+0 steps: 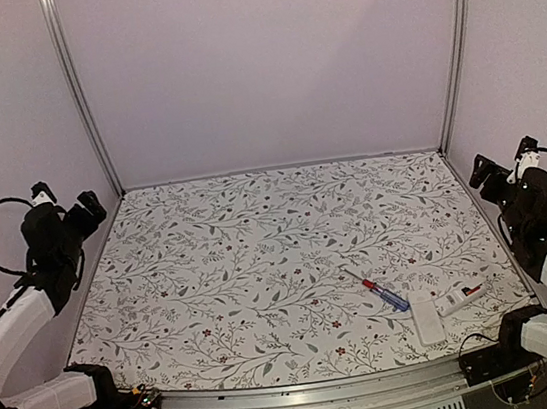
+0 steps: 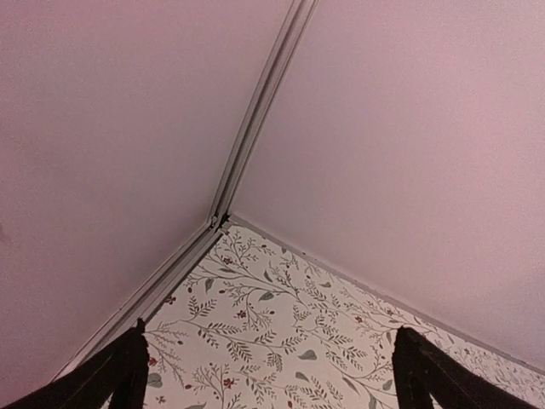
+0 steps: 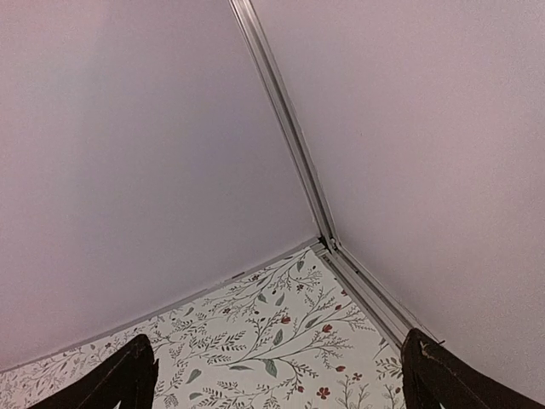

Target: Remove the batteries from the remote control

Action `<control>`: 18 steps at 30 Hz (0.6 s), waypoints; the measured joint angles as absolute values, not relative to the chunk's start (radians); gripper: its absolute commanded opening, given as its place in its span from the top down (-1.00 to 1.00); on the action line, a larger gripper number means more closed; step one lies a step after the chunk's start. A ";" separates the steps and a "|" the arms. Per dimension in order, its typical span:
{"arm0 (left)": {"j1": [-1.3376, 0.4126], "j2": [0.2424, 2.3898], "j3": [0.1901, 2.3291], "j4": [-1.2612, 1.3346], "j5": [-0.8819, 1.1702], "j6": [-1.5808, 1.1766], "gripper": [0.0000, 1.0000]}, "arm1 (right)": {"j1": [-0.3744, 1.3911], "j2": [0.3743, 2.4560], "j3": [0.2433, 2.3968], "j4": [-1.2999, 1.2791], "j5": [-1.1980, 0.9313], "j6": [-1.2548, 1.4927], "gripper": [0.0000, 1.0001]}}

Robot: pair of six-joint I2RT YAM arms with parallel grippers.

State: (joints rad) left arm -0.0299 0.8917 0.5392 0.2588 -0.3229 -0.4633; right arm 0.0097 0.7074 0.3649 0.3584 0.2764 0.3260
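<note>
The remote control (image 1: 458,299) is a slim white oblong lying at an angle near the table's front right corner. A small red and dark spot (image 1: 472,290) shows in its right end; it may be the batteries, but it is too small to tell. My left gripper (image 1: 87,209) hangs raised over the table's left edge, far from the remote. In the left wrist view the left gripper (image 2: 268,368) is open, with only the patterned cloth between its fingers. My right gripper (image 1: 482,173) is raised at the right edge, behind the remote. The right gripper (image 3: 277,375) is also open and holds nothing.
A screwdriver (image 1: 377,291) with a red and blue handle lies left of the remote. A flat white plate (image 1: 427,317) rests between the two, touching the remote. Pale walls with metal corner posts (image 1: 79,99) close the back and sides of the floral tablecloth (image 1: 260,257).
</note>
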 measured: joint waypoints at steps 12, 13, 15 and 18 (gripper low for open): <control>-0.065 1.026 1.046 -0.202 -0.013 -0.350 -0.99 | 0.010 0.766 0.616 -0.044 0.203 0.476 -0.90; -0.083 1.037 1.073 -0.216 -0.001 -0.326 -0.99 | 0.010 0.785 0.648 -0.089 0.186 0.488 -0.81; -0.120 1.040 1.091 -0.234 0.012 -0.278 -0.99 | 0.010 0.830 0.696 -0.181 0.141 0.513 -0.79; -0.153 1.038 1.068 -0.238 0.019 -0.223 -0.99 | 0.012 0.880 0.706 -0.308 0.085 0.559 -0.79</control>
